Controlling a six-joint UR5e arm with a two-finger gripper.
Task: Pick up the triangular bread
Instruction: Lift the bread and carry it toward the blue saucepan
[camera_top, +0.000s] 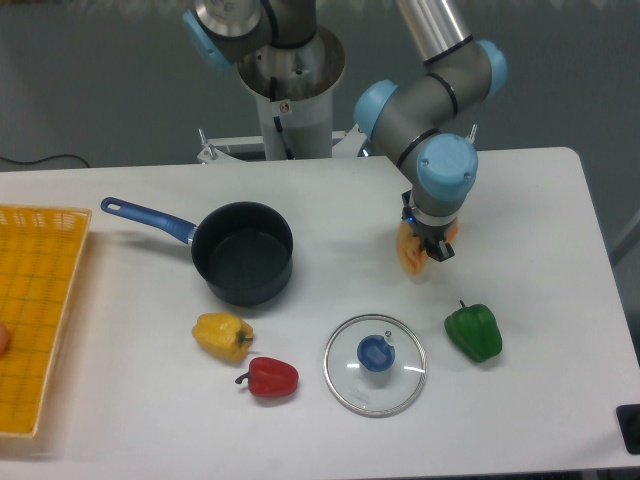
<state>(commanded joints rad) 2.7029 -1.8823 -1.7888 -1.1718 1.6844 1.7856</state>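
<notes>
The triangular bread (408, 256), an orange wedge with a paler face, hangs between the fingers of my gripper (427, 245) right of the table's middle. It looks raised a little off the white tabletop. My gripper points down and is shut on the bread, and its black fingers cover the bread's right side.
A dark pot with a blue handle (243, 252) stands left of the gripper. In front lie a glass lid with a blue knob (375, 363), a green pepper (473, 332), a yellow pepper (222, 335) and a red pepper (270, 378). A yellow basket (35, 310) sits at the left edge.
</notes>
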